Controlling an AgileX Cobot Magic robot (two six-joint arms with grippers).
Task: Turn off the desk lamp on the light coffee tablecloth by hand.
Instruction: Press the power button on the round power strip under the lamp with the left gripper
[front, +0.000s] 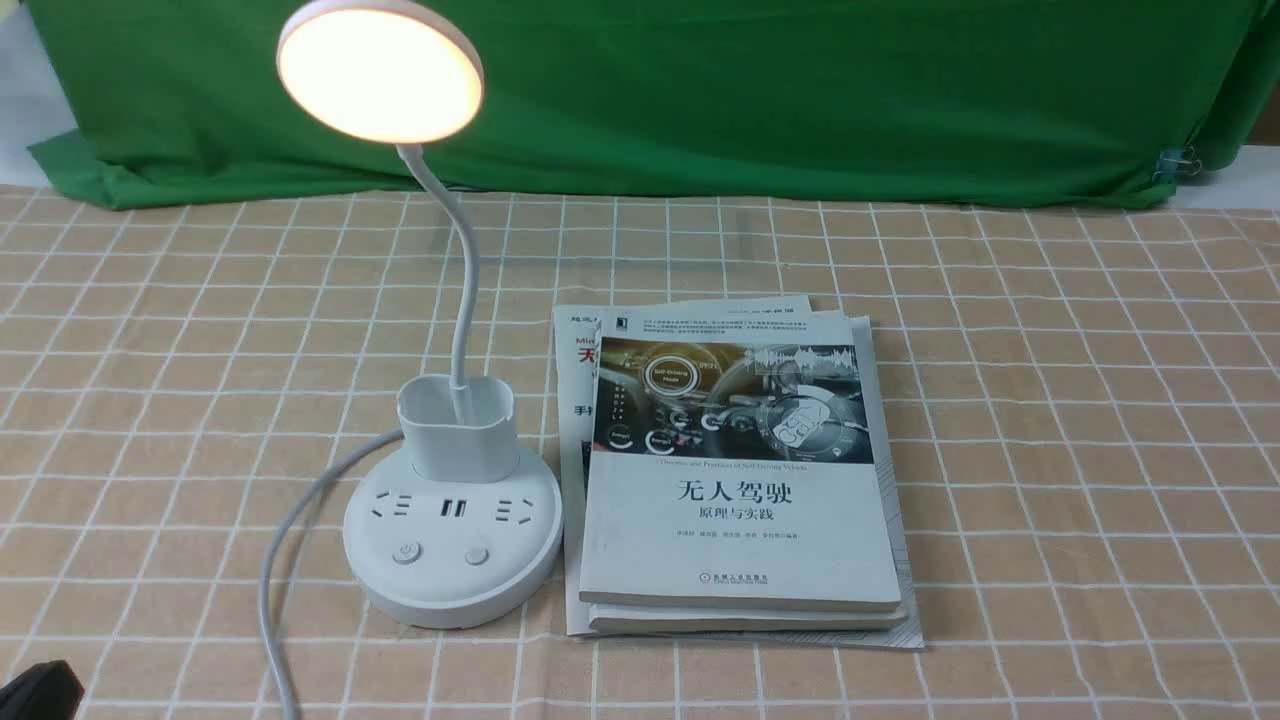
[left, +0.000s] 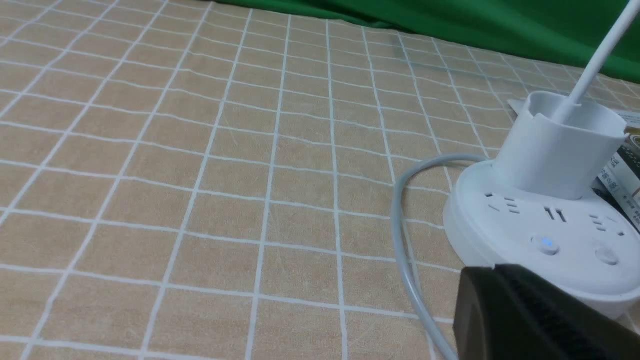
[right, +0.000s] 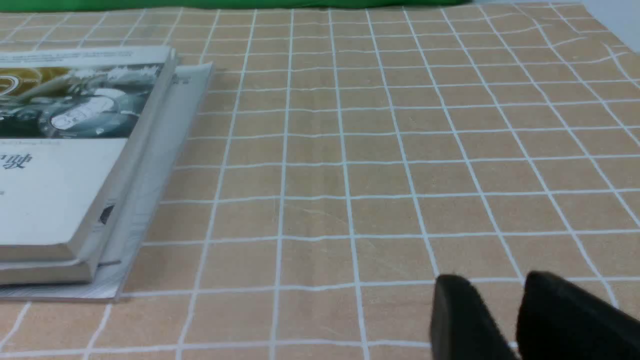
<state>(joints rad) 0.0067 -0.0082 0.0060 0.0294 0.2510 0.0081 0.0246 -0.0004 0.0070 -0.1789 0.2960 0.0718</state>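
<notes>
Though at 7 o'clock of the lit desk lamp (front: 455, 540), presses nothing yet; cannot tell grip of left hand (front: 40, 690); right hand (right: 510, 320) released, empty.

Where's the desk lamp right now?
Front view: the desk lamp stands left of centre on the light coffee tablecloth, base beside the book stack.

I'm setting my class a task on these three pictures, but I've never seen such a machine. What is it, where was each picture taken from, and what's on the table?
It is a robot with two arms, each ending in a claw. The wide picture looks forward from between the arms; the other two come from cameras on each wrist. On the checked tablecloth stand a lit desk lamp and, beside its base, stacked books. The left claw is near the lamp's base; the right claw holds nothing.
</notes>
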